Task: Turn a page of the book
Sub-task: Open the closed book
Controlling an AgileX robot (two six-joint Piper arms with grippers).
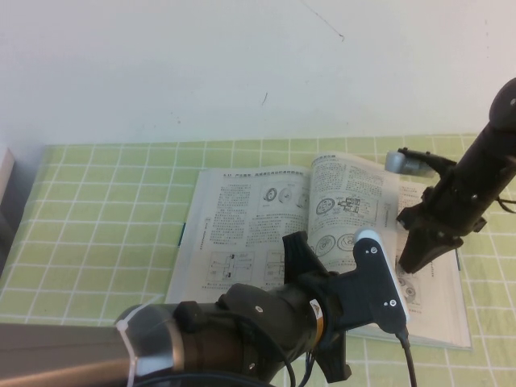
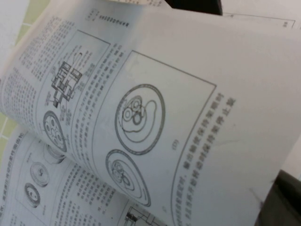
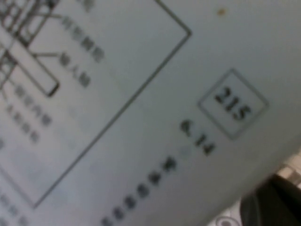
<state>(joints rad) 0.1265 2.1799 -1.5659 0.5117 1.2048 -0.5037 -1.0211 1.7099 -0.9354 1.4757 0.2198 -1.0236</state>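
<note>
Curling leftward, the page point(image 1: 348, 201) rises beside right hand point(image 1: 405, 262) (closed).

Reading what I can off the book point(image 1: 242, 234): print is mostly too fine from the high view. A heading line runs across the top of the left-hand leaf, Chinese characters, not legible to me.

Right wrist view sits close on the page point(image 3: 141, 94). I read "215" inside a small square box, a page number by the look of it. Just beside it a caption starts "6-14", followed by Chinese characters too blurred to make out. Labels inside the framed diagram there are also blurred.

Left wrist view: a column of bold Chinese text runs alongside the round diagrams; I cannot read it reliably.
</note>
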